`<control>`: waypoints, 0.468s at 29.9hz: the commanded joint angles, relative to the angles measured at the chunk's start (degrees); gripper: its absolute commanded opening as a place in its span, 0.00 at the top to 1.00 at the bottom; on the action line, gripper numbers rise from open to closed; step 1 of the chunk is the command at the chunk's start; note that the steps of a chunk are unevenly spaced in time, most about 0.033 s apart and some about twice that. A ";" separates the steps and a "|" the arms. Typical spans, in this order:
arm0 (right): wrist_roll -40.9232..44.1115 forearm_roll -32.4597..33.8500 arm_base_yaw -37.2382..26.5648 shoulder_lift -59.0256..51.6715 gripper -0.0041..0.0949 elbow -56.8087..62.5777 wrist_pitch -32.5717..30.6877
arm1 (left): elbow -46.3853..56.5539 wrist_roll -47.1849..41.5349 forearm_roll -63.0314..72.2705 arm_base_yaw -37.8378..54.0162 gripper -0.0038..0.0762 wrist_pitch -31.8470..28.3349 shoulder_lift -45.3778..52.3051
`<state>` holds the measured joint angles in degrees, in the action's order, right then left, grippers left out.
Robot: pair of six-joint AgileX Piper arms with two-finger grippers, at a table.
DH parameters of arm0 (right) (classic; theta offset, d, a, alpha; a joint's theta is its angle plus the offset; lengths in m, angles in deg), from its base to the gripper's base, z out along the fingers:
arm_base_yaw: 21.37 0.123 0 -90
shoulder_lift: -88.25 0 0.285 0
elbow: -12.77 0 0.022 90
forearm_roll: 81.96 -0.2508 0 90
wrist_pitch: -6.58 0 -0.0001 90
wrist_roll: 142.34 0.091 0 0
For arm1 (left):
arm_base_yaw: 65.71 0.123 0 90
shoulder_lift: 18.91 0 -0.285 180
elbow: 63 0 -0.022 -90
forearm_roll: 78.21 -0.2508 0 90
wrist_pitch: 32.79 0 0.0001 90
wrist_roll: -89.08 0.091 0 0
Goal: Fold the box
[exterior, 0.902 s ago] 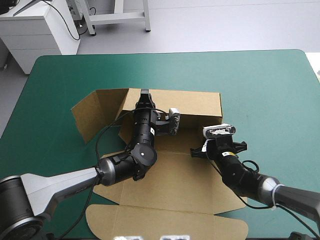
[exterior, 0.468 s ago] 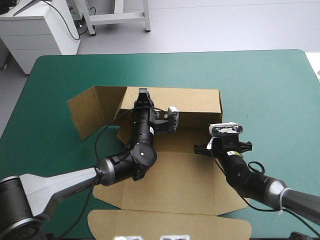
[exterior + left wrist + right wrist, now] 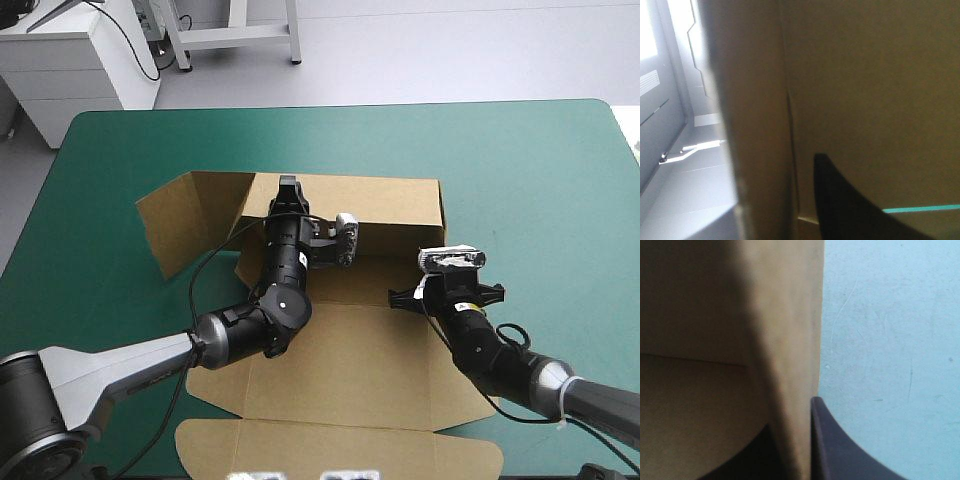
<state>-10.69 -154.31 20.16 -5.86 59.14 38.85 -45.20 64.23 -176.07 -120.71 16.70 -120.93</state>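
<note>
Box (image 3: 350, 360), brown, sits mid-table on the teal-green cover (image 3: 520, 170), partly raised. Far wall (image 3: 380, 205) stands upright. A flap (image 3: 190, 225) off its left end also stands, angled out toward the table's left edge. Base lies flat, and the lid (image 3: 330, 445) lies flat at the near edge w/ rounded corners.

L gripper (image 3: 288, 192) reaches across the base to the far wall's top edge, near its left end, and is opening on the board. In its wrist view we see one black finger (image 3: 855, 210) against the wall's face, just beside a fold line; the other is hidden behind the sheet.

R gripper (image 3: 799, 435) is at the box's right side, pinched on the side panel. The sheet stands upright btwn both black fingers, w/ bare cover just beyond the outer one. The two grippers are well apart.
</note>
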 commanded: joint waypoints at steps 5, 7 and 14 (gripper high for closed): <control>0.46 4.09 0.17 -2.59 0.98 -1.81 4.01 | -1.49 -0.48 -2.26 1.92 0.42 -0.74 2.16; 0.46 4.09 0.17 -2.59 0.98 -1.81 5.19 | -1.49 -0.48 -2.26 1.80 0.42 -0.81 2.16; -0.77 4.55 -0.04 -2.49 0.98 -1.92 5.76 | -1.49 -0.73 -2.26 -3.79 0.47 8.38 2.16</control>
<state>-10.76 -153.17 20.16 -6.00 59.09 41.61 -45.20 64.23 -175.89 -122.11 18.95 -120.98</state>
